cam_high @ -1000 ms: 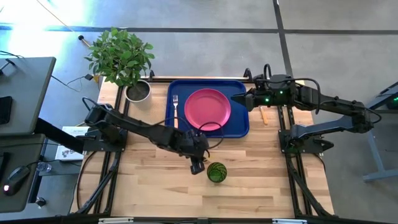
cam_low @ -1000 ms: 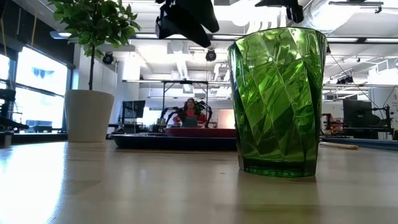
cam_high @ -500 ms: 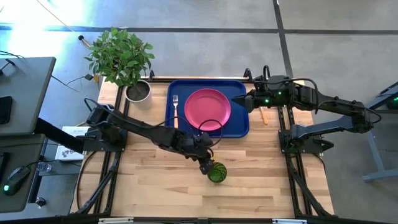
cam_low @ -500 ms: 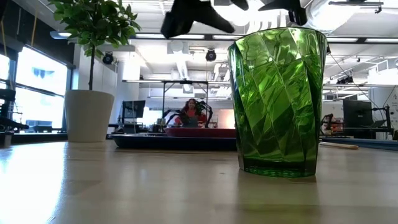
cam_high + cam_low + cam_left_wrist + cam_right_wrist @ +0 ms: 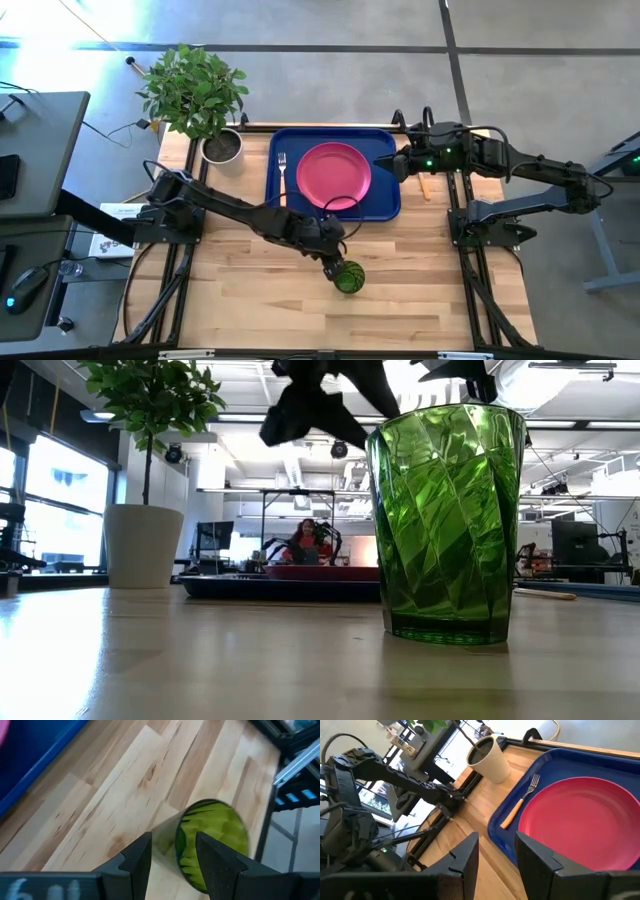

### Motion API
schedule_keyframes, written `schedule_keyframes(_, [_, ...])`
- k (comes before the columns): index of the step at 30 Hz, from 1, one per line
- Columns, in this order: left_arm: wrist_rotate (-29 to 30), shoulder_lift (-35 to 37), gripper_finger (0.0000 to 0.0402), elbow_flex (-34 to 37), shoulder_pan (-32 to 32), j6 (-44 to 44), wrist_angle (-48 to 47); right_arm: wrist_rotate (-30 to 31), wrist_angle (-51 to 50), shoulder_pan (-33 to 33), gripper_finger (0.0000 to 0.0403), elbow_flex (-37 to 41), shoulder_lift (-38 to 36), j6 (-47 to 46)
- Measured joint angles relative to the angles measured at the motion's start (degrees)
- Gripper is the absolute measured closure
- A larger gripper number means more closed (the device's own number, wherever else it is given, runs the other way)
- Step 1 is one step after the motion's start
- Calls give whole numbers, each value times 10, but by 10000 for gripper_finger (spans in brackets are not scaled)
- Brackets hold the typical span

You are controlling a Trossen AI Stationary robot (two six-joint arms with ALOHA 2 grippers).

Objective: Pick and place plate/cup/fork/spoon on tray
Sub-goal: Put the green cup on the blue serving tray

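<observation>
Left gripper [image 5: 335,268] part open over cup [image 5: 348,277] at tray's [image 5: 385,205] 6 o'clock, lined up to grab; right gripper [image 5: 392,165] open, idle.

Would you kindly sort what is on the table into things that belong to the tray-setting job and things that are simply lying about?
Job things:
- tray
- plate, on the tray
- fork, on the tray beside the plate
- cup, on the table
- spoon, on the table, right of the tray

Just there:
- potted plant at the table's far left corner
</observation>
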State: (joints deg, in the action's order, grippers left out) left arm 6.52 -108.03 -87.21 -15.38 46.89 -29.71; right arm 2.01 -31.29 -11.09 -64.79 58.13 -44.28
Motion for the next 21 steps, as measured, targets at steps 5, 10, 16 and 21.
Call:
schedule_keyframes(5, [-3,-11,259,-2,-5,-1,8,10,-9,0,286,0,0,8])
schedule_keyframes(10, [-15,-25,259,-1,-11,-5,3,10,-9,0,286,0,0,8])
schedule_keyframes(16, [-17,-33,259,0,-13,0,-2,10,-12,0,286,0,0,8])
schedule_keyframes(21, [-17,-33,259,0,-13,-1,-6,10,-13,0,286,0,0,8])
